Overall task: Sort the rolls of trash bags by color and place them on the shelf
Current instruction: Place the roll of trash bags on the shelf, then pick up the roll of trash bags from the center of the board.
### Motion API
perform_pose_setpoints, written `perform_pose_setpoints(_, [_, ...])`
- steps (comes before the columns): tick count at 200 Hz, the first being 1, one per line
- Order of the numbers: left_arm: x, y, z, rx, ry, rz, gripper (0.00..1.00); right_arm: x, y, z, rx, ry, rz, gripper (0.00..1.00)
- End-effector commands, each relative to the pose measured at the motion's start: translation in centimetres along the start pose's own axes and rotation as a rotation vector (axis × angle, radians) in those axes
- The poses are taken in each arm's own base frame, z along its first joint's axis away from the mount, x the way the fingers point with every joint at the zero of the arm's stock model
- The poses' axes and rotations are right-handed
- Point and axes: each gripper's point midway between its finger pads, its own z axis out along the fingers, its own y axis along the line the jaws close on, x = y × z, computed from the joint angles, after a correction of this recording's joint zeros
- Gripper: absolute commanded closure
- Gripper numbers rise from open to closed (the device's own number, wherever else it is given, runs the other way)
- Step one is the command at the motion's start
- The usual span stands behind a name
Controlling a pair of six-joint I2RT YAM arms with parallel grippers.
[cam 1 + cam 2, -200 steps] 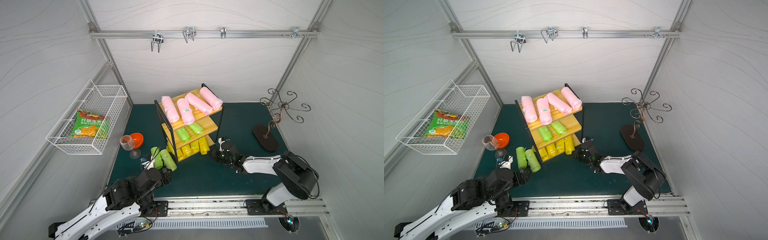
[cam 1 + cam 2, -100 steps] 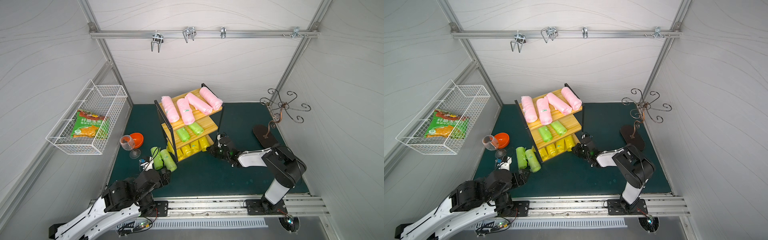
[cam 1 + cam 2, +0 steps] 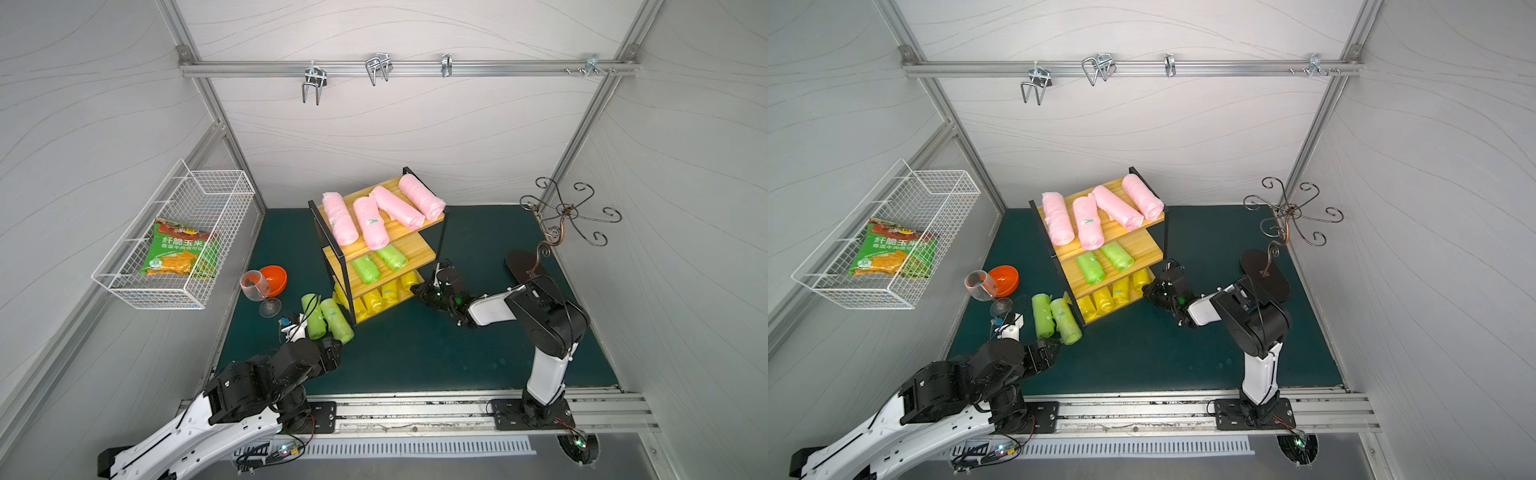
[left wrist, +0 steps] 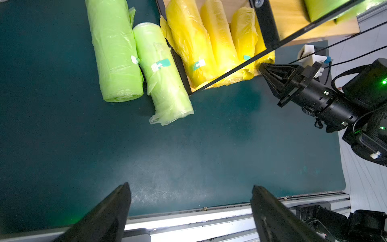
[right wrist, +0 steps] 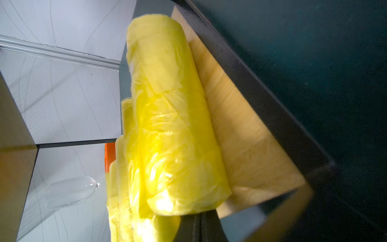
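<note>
The shelf (image 3: 417,246) was recorded as loaded on all three tiers: four pink rolls (image 3: 376,227) on top, two green rolls (image 3: 365,269) on the middle board, four yellow rolls (image 3: 384,293) on the bottom. Two lime rolls (image 4: 116,52) were found lying on the desk (image 4: 209,136), side by side and touching, just beside the shelf's end, the nearer one with a loose, crumpled tail of film. The left tool (image 4: 190,185) was held over the desk's near edge, jaws wide apart and empty, near those two rolls but clear of them. The right tool (image 4: 264,67) was noted with jaws together and nothing in them, its tip just beside the outermost yellow roll; contact could not be told. The rolls were judged light, soft and compressible, with slick film likely to slide over itself. A hold across the middle of a roll, near the label (image 4: 161,65), was judged best — the loose tail would be expected to slip or unwind if pinched.
</note>
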Motion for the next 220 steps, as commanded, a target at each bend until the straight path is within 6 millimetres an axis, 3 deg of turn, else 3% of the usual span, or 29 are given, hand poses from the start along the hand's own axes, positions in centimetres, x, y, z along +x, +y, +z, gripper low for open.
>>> perform_pose_setpoints(1, [-0.6, -0.3, -0.3, 0.000, -0.022, -0.007, 0.05, 1.7, 0.5, 0.1, -0.042, 0.062, -0.015, 1.00])
perform_pose_setpoints(34, [-0.6, -0.6, 0.0, 0.002, -0.019, -0.012, 0.05, 2.4, -0.2, -1.4, 0.001, 0.090, -0.011, 1.00])
perform_pose_setpoints(72, [-0.6, -0.9, 0.1, 0.006, -0.015, -0.019, 0.04, 2.8, 0.1, -4.3, 0.071, 0.121, -0.067, 0.82])
perform_pose_setpoints(110, [-0.2, -0.9, 0.5, -0.019, 0.008, -0.039, 0.04, 2.0, 2.2, -8.6, 0.099, 0.097, -0.191, 0.66])
perform_pose_setpoints(146, [0.7, -0.8, 1.5, -0.098, 0.084, -0.061, 0.03, 0.8, 4.0, -13.3, 0.126, 0.032, -0.337, 0.62])
perform_pose_setpoints(178, [2.6, -1.2, 3.9, -0.097, 0.310, -0.200, 0.06, -0.2, 5.3, -17.4, 0.134, -0.034, -0.435, 0.58])
perform_pose_setpoints(220, [-0.5, -1.6, 4.6, -0.060, 0.332, -0.255, 0.10, -0.7, 5.7, -20.8, 0.133, -0.093, -0.491, 0.57])
